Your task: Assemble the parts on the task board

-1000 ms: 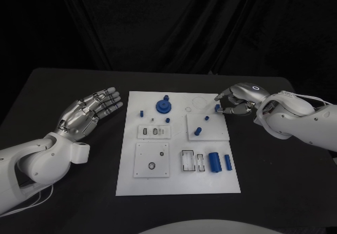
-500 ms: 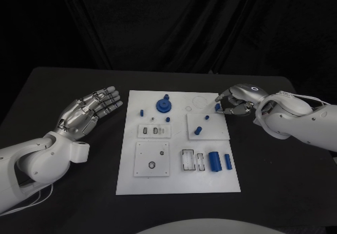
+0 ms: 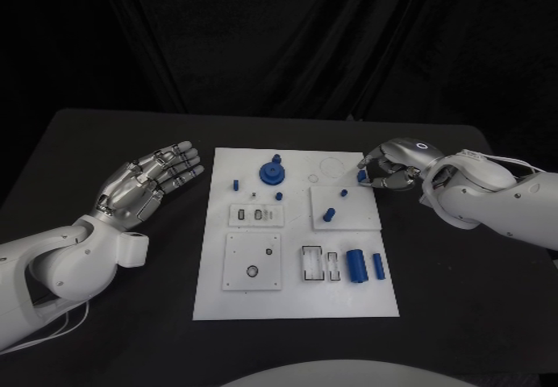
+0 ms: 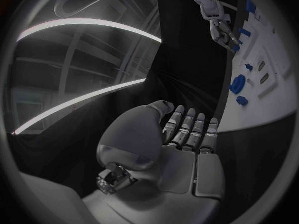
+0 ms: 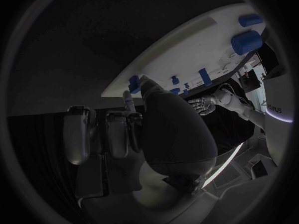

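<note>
Presently, the right hand (image 3: 389, 168) has its fingers around a small blue part (image 3: 362, 176) at the task board (image 3: 297, 298)'s two o'clock corner, presumably for insertion. The left hand (image 3: 147, 181) hovers spread, empty, at nine o'clock above the surface (image 3: 105, 322).

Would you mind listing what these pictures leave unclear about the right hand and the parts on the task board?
- Right hand, head view: its fingers curl over a small blue part at the task board edge; whether they grip it is hidden.
- Right wrist view: the palm covers the contact.
- Small openings in the white blocks: too small to tell their shapes.
</note>
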Action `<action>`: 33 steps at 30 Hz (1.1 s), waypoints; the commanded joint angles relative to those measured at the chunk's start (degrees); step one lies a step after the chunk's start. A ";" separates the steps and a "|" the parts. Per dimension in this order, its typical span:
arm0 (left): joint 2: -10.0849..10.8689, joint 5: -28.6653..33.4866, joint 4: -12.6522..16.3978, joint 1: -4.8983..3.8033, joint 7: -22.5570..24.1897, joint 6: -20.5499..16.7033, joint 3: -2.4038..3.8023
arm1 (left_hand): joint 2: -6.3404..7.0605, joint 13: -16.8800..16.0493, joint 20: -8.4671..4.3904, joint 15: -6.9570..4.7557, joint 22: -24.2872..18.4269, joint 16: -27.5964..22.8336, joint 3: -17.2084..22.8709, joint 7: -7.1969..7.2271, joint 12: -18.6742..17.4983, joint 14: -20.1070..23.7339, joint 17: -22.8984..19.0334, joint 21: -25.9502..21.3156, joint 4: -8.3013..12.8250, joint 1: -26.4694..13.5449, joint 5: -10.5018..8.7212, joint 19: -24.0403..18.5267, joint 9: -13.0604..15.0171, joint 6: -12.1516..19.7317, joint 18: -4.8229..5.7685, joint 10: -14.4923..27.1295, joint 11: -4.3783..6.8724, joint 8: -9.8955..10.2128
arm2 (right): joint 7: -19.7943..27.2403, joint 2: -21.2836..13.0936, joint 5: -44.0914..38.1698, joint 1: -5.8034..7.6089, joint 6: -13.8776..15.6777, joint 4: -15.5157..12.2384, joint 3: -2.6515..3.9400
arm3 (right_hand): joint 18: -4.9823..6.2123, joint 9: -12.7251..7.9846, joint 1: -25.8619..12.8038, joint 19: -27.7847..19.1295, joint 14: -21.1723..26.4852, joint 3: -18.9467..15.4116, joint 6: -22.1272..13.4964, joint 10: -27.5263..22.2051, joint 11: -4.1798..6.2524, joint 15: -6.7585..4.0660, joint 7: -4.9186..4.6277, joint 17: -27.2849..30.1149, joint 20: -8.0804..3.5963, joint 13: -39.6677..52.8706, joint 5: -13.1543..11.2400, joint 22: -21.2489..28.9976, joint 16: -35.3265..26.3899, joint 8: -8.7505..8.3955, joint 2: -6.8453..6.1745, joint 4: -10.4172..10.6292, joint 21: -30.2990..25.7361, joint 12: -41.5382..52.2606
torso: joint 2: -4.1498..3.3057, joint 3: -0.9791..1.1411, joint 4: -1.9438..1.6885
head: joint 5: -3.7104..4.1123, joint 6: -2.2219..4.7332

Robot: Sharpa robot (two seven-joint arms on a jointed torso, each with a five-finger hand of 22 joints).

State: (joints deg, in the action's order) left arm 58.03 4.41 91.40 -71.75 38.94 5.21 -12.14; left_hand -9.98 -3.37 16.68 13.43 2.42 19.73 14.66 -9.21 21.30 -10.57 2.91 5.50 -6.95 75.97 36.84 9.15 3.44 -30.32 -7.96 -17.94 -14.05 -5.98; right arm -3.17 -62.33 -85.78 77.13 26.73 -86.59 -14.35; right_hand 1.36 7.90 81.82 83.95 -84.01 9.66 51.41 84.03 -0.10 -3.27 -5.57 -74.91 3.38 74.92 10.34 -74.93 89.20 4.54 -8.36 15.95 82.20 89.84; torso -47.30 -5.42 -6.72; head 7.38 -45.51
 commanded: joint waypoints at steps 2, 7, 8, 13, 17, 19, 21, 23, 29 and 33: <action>0.06 0.04 0.16 0.03 8.51 1.28 0.04 | -0.06 -0.09 0.11 0.46 0.05 0.26 0.33 -2.94 0.33 0.04 0.10 0.31 0.04 -0.56 -0.12 0.32 0.07 -0.51 1.15 -0.34 -0.20 -0.35 | -2.05 0.11 -0.05 -0.15 -0.67 0.14 0.02 | 1.11 0.16 0.74 0.48 -5.45 -0.12 0.78 5.97 -0.28 0.11 -0.13 -13.63 -0.14 15.08 0.53 -10.15 -0.58 0.42 0.18 -0.22 -0.62 0.16 | 0.01 -0.02 -0.04 | -0.06 -0.12; 0.09 0.04 0.15 0.04 8.39 1.35 0.04 | -0.06 -0.09 0.11 0.46 0.05 0.26 0.33 -2.94 0.33 0.04 0.10 0.31 0.04 -0.56 -0.12 0.32 0.07 -0.51 1.15 -0.34 -0.20 -0.35 | -2.26 0.31 -0.05 -0.17 -0.82 0.28 0.03 | 1.20 0.43 0.92 0.31 -5.35 -0.15 1.71 5.97 -0.30 0.12 -0.14 -13.34 -0.12 15.08 0.61 -9.96 -0.86 0.85 0.27 -0.20 -1.00 0.16 | 0.00 -0.04 -0.06 | -0.02 -0.24; 0.08 0.04 0.15 0.04 8.38 1.36 0.04 | -0.06 -0.09 0.11 0.46 0.05 0.26 0.33 -2.94 0.33 0.04 0.10 0.31 0.04 -0.56 -0.12 0.32 0.07 -0.51 1.15 -0.34 -0.20 -0.35 | -2.28 0.33 -0.05 -0.17 -0.85 0.30 0.03 | 1.20 0.48 0.96 0.31 -5.34 -0.16 1.86 5.97 -0.30 0.12 -0.14 -13.31 -0.12 15.08 0.61 -9.96 -0.89 0.93 0.28 -0.20 -1.02 0.16 | 0.00 -0.04 -0.05 | -0.03 -0.26; 0.04 0.04 0.07 0.04 8.27 1.46 0.04 | -0.06 -0.09 0.11 0.46 0.05 0.26 0.33 -2.94 0.33 0.04 0.10 0.31 0.04 -0.56 -0.12 0.32 0.07 -0.51 1.15 -0.34 -0.20 -0.35 | -2.38 0.46 -0.05 -0.18 -0.83 0.38 0.03 | 1.26 1.20 1.32 0.24 -5.28 -0.18 3.60 5.97 -0.28 0.09 -0.10 -13.11 -0.14 15.08 0.74 -9.83 -1.11 1.81 0.49 -0.22 -1.36 0.16 | 0.00 -0.03 -0.09 | 0.05 -0.36; 0.00 0.04 0.01 0.05 8.17 1.52 0.04 | -0.06 -0.09 0.11 0.46 0.05 0.26 0.33 -2.94 0.33 0.04 0.10 0.31 0.04 -0.56 -0.12 0.32 0.07 -0.51 1.15 -0.34 -0.20 -0.35 | -2.41 0.59 -0.05 -0.19 -0.76 0.45 0.03 | 1.29 1.75 1.50 0.22 -5.24 -0.23 4.68 5.97 -0.23 0.05 -0.02 -12.97 -0.18 15.08 0.99 -9.77 -1.25 2.50 0.60 -0.27 -1.54 0.16 | 0.02 0.00 -0.06 | -0.03 -0.48; -0.02 0.04 -0.02 0.05 8.09 1.57 0.04 | -0.06 -0.09 0.11 0.46 0.05 0.26 0.33 -2.94 0.33 0.04 0.10 0.31 0.04 -0.56 -0.12 0.32 0.07 -0.51 1.15 -0.34 -0.20 -0.35 | -2.42 0.65 -0.05 -0.19 -0.74 0.48 0.03 | 1.30 1.83 1.50 0.20 -5.24 -0.26 4.81 5.97 -0.22 0.04 -0.01 -12.96 -0.19 15.08 1.00 -9.75 -1.26 2.60 0.61 -0.26 -1.58 0.16 | 0.01 0.01 -0.05 | -0.04 -0.55; -0.03 0.04 -0.03 0.05 8.03 1.60 0.04 | -0.04 -0.09 0.11 0.51 0.04 0.27 0.42 -3.03 0.35 0.06 0.10 0.30 0.04 -0.64 -0.15 0.30 0.08 -0.58 1.20 -0.39 -0.25 -0.38 | -2.42 0.72 -0.05 -0.19 -0.73 0.52 0.03 | 1.30 1.88 1.47 0.19 -5.21 -0.28 4.90 5.97 -0.22 0.04 -0.01 -12.89 -0.19 15.08 0.99 -9.74 -1.33 2.67 0.63 -0.23 -1.61 0.16 | -0.01 -0.01 -0.02 | -0.03 -0.56; -0.02 0.04 -0.05 0.05 7.97 1.61 0.04 | -0.04 -0.09 0.11 0.51 0.04 0.27 0.42 -3.03 0.35 0.06 0.10 0.30 0.04 -0.64 -0.15 0.30 0.08 -0.58 1.20 -0.39 -0.25 -0.38 | -2.40 0.80 -0.05 -0.19 -0.74 0.59 0.03 | 1.30 1.88 1.47 0.19 -5.21 -0.28 4.90 5.97 -0.22 0.04 -0.01 -12.89 -0.19 15.08 0.99 -9.74 -1.33 2.67 0.63 -0.23 -1.61 0.16 | 0.00 -0.01 0.00 | -0.10 -0.60; -0.04 0.04 -0.10 0.06 7.83 1.64 0.04 | -0.04 -0.09 0.11 0.51 0.04 0.27 0.42 -3.03 0.35 0.06 0.10 0.30 0.04 -0.64 -0.15 0.30 0.08 -0.58 1.20 -0.39 -0.25 -0.38 | -2.31 0.97 -0.05 -0.20 -0.51 0.74 0.03 | 1.35 2.37 1.43 0.14 -5.18 -0.26 5.70 5.97 -0.17 -0.01 0.09 -12.77 -0.24 15.08 1.59 -9.65 -1.47 3.26 1.00 -0.12 -1.83 0.16 | -0.02 -0.01 0.02 | -0.11 -0.66; -0.05 0.04 -0.12 0.07 7.70 1.70 0.04 | -0.02 -0.08 0.11 0.53 0.04 0.24 0.47 -3.06 0.36 0.09 0.09 0.29 0.03 -0.68 -0.16 0.28 0.08 -0.59 1.22 -0.40 -0.28 -0.39 | -2.12 1.11 -0.05 -0.19 0.32 0.83 0.04 | 1.35 2.62 1.35 0.17 -5.18 -0.23 5.98 5.97 -0.10 -0.06 0.19 -12.76 -0.28 15.08 2.21 -9.66 -1.48 3.49 1.24 -0.03 -1.87 0.16 | -0.01 -0.01 -0.05 | 0.02 -0.76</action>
State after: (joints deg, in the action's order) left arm 58.05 4.43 91.23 -71.74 38.94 5.93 -12.14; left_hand -9.98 -3.41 16.68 13.53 2.42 19.73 14.76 -9.41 21.29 -10.45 2.95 5.50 -6.85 75.97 36.84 9.15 3.42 -30.52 -7.03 -18.15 -14.26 -5.98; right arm -4.37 -61.23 -85.76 77.07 26.23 -85.83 -14.34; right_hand 2.28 10.46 83.03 83.95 -84.02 9.50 57.12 84.03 -0.10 -3.27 -5.37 -74.91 3.38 74.90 12.19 -74.92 87.87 7.84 -7.62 15.79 80.64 89.84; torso -47.29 -5.43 -6.72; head 7.31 -46.25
